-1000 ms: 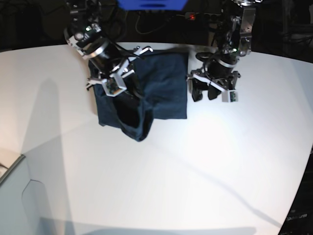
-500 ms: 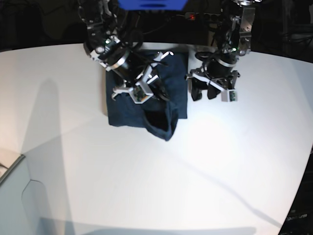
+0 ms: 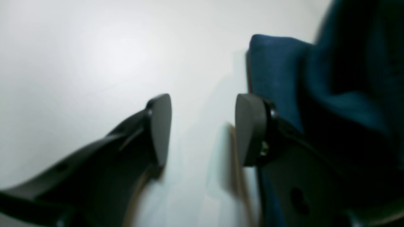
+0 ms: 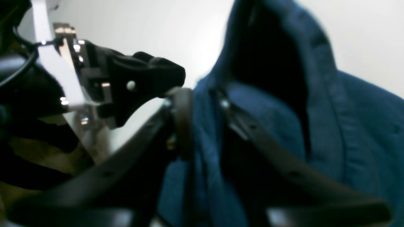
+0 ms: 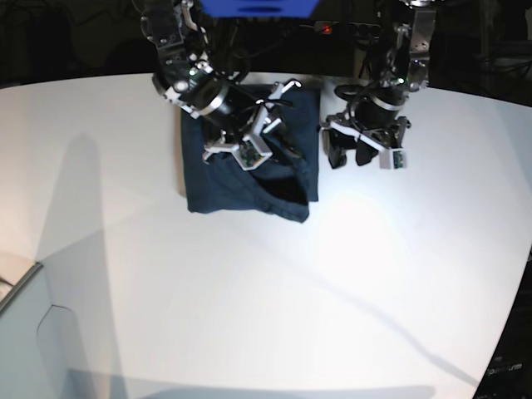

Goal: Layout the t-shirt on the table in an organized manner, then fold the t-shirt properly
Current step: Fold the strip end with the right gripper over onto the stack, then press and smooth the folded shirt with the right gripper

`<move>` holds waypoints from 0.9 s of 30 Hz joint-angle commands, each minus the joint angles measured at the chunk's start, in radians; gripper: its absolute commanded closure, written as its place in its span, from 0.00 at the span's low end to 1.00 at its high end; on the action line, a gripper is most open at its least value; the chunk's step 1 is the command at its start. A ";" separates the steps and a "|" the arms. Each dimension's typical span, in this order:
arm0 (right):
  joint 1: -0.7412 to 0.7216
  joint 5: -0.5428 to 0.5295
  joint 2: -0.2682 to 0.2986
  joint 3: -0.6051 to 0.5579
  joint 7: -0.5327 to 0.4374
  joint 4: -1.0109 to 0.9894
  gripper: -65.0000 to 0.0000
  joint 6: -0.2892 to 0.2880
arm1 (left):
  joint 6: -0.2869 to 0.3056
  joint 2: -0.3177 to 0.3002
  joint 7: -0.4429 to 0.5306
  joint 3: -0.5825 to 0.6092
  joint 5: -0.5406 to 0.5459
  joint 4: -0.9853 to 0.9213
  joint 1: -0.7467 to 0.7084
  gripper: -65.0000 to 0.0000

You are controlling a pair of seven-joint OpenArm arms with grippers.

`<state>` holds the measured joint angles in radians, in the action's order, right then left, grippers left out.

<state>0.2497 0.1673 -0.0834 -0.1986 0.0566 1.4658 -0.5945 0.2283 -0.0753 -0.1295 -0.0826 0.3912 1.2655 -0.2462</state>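
Now t-shirt [image 4: 284, 126] between right pincer [image 4: 202, 104].

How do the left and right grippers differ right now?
The left gripper is open on nothing, over bare table beside the t-shirt. The right gripper has shirt fabric between its fingers and sits over the shirt. Both have dark fingers and are low near the shirt.

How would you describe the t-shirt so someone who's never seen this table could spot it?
Look at the far middle of the white table, between the two robot arms. The t-shirt is the dark navy folded cloth lying there, the only fabric on the table.
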 commanded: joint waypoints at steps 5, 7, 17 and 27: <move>-0.002 -0.019 -0.008 0.001 -0.028 0.043 0.53 0.000 | 0.004 -0.033 0.015 -0.027 0.012 0.062 -0.018 0.51; 0.017 -0.019 -0.008 0.004 -0.028 0.080 0.49 0.000 | 0.004 -0.036 0.015 -0.029 0.038 0.096 -0.034 0.51; 0.138 -0.019 0.050 0.084 -0.028 0.309 0.48 0.000 | 0.003 -0.194 0.017 -0.033 0.279 0.191 -0.144 0.51; 0.164 -0.021 0.053 0.176 -0.028 0.180 0.48 -0.005 | 0.004 -0.220 0.017 -0.168 0.366 0.184 -0.169 0.51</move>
<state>0.4084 0.1600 -0.0284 -0.0227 0.0547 1.6295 -0.5957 0.2214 -0.2848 -0.1345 -0.2432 0.7475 1.4326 -0.4183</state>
